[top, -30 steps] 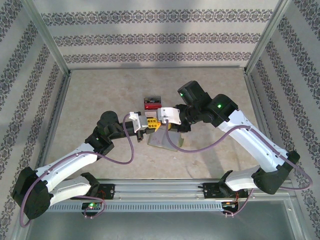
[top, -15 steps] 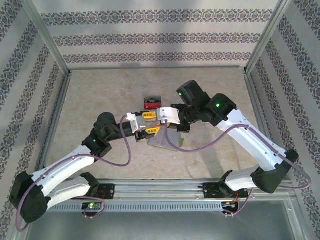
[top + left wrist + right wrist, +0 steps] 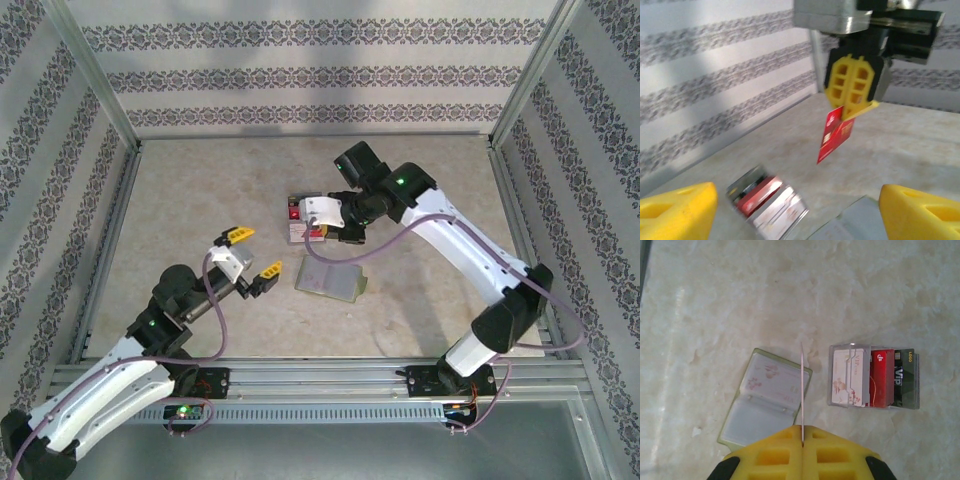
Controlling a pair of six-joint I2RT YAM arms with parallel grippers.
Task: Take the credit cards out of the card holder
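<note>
Right gripper is clamped tight on one thin red plastic credit card.
- The card hangs down out of the yellow fingertips, long axis near vertical, lower end tipped slightly sideways.
- From the right wrist camera it's edge-on, a thin line running straight out of the pinch.
- It's in the air, over the strip between holder and tray, clear of the table.

The small flat olive-green folding card holder lies opened out on the beige marble-look table top.
- Pale translucent sleeves face up.
- Its long axis runs roughly left-right in the overhead view, slightly skewed.

A clear plastic tray sits just beside the holder, on the side away from the arm bases, with a small gap between them.
- Three cards lie in it side by side, overlapping: pinkish-white card, second red card, black card with white marks.
- Their long axes are parallel to each other and roughly in line with the holder's long axis.

Left gripper has its jaws spread wide with nothing between them. It sits near the holder's left end, not touching it.
</note>
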